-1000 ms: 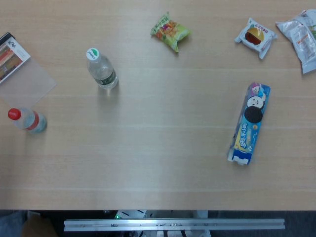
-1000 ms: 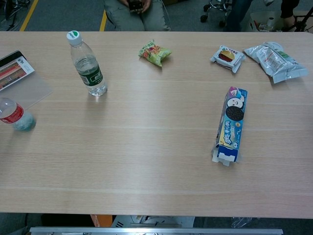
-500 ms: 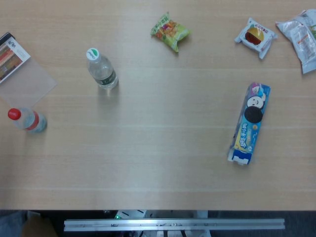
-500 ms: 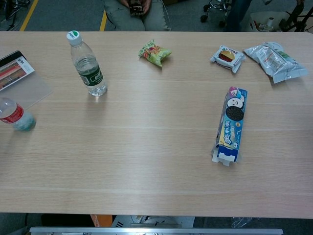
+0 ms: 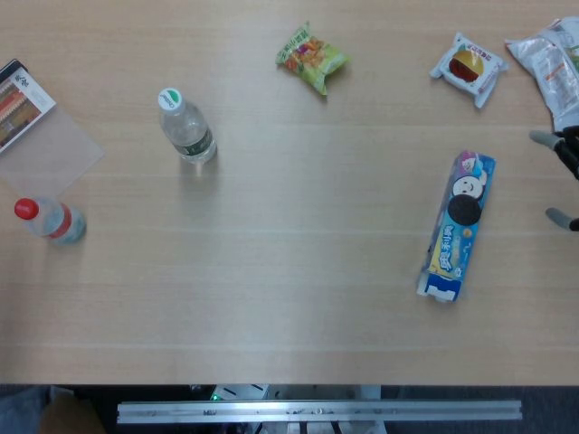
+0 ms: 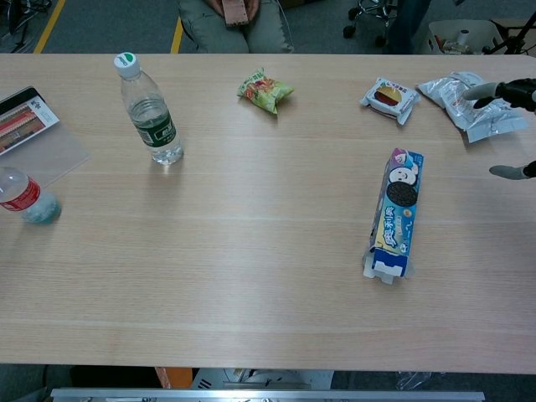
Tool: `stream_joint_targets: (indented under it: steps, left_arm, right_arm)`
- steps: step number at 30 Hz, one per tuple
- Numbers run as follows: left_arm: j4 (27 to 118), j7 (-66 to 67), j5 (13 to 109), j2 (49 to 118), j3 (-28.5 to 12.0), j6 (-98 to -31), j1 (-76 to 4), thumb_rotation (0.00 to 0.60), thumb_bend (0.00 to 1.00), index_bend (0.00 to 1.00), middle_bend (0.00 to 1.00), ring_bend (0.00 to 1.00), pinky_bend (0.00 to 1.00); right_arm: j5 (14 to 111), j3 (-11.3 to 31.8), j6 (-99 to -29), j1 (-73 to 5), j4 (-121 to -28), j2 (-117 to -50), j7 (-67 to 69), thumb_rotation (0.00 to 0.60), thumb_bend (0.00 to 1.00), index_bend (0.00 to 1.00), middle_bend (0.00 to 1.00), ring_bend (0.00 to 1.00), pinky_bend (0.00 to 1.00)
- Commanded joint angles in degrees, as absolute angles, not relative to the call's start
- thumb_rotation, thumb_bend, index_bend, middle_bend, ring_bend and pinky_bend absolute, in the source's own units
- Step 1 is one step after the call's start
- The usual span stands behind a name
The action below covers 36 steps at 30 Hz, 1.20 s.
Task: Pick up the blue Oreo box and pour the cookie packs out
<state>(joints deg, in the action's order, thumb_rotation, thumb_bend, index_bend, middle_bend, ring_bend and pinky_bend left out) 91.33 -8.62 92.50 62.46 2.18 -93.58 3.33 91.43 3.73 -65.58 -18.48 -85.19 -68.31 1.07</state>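
Right hand (image 5: 563, 176): fingers spread, empty, right of the blue Oreo box (image 5: 457, 226). Box lay flat on the surface (image 5: 289, 298), ungrasped; pickup and pouring pending.

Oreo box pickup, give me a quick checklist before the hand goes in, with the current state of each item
1. Blue Oreo box lies flat, nothing on it: ok.
2. Near end flap open for pouring: ok.
3. Right hand in view, fingers apart, holding nothing: ok.
4. Bare table between hand and box: ok.
5. Silver snack bag right by the hand, snag risk: cannot tell.
6. Left hand position: cannot tell, not in view.
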Motion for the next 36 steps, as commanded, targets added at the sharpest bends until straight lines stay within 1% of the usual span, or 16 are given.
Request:
stream_joint_targets:
  steps: [1, 4, 6, 10, 17, 28, 36]
  left_arm:
    - [91.27, -8.77, 92.36, 62.48, 2.11, -93.58, 3.38, 0.600, 0.26, 0.16, 0.13, 0.10, 0.07]
    - [91.17, -8.87, 92.20, 62.48, 2.15, -93.50, 3.46, 0.600, 0.26, 0.16, 0.13, 0.10, 0.07]
    - [91.08, -8.99, 92.16, 62.52, 2.15, -93.54, 3.52, 0.600, 0.26, 0.16, 0.13, 0.10, 0.07]
    - [90.69, -9.46, 91.90, 62.69, 2.07, -93.64, 3.68, 0.600, 0.26, 0.16, 0.13, 0.10, 0.07]
    - [89.49, -10.65, 91.29, 63.09, 2.04, -93.37, 3.88, 0.600, 0.26, 0.16, 0.13, 0.10, 0.07]
    - [87.47, -13.20, 90.40, 63.25, 1.98, -93.64, 4.61, 0.600, 0.26, 0.16, 0.13, 0.10, 0.07]
    - [86.49, -14.27, 90.23, 63.47, 1.87, -93.70, 4.80, 0.600, 0.26, 0.16, 0.13, 0.10, 0.07]
  right_arm:
    - [90.88, 4.04, -62.13, -21.32, -84.36, -69.80, -3.00, 0.600, 0.06, 0.18, 0.26, 0.18, 0.26]
    - [90.61, 3.84, -59.81, -23.07, -84.11, -70.83, -6.74, 0.600, 0.01, 0.18, 0.26, 0.18, 0.26]
    - [90.49, 3.62, -58.58, -24.00, -83.84, -71.60, -9.47, 0.600, 0.00, 0.18, 0.26, 0.19, 0.26]
    - [89.56, 3.02, -55.88, -25.67, -83.19, -73.52, -17.24, 0.600, 0.00, 0.18, 0.26, 0.18, 0.26]
    - [87.42, 2.42, -52.13, -28.14, -81.61, -77.46, -25.86, 0.600, 0.00, 0.18, 0.26, 0.18, 0.25]
    - [85.21, 1.63, -50.56, -30.60, -78.48, -83.00, -36.48, 0.600, 0.00, 0.18, 0.26, 0.17, 0.23]
    - [83.64, 0.99, -49.43, -31.81, -77.14, -85.32, -40.18, 0.600, 0.00, 0.18, 0.26, 0.17, 0.22]
